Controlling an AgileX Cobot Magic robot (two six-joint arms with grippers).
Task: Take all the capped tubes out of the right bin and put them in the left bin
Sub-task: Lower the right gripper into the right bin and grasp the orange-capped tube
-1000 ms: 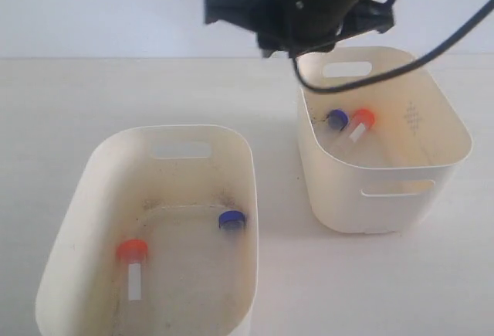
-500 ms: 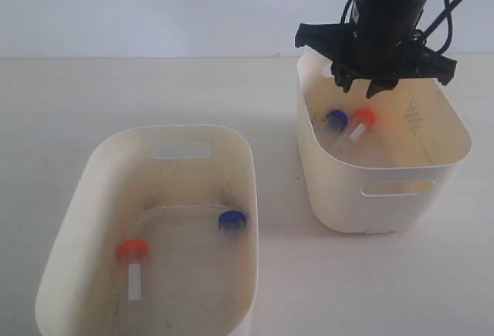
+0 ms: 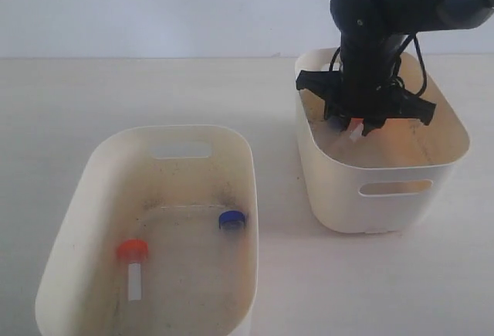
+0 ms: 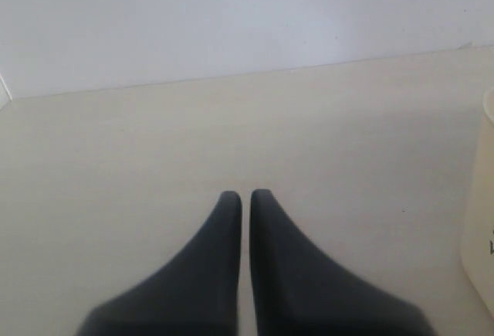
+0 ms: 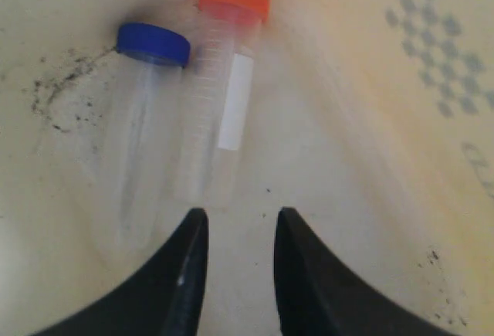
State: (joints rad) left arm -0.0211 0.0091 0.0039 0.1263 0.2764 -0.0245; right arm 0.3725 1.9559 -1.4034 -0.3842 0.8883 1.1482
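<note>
Exterior view: the grime-speckled cream plastic left bin (image 3: 93, 168) is seen well apart from the diamond-marked cream plastic right bin (image 3: 340, 197). The black right gripper (image 5: 239, 220) is held inside the right bin, jaws parted and empty. The black left gripper (image 4: 245, 197) is outside this view, jaws together. Inside the right bin, a clear plastic orange-capped tube (image 5: 224, 89) and a blue-capped tube (image 5: 147, 96) are laid side by side; two more capped tubes (image 3: 133, 263) are laid outside it, in the left bin.

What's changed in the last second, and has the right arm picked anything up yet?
The right end effector swung rightward and down into the right bin, jaws apart over the blue-capped tube and orange-capped tube; nothing taken hold of. Those tubes, the left bin and its orange tube and blue tube stayed put.
</note>
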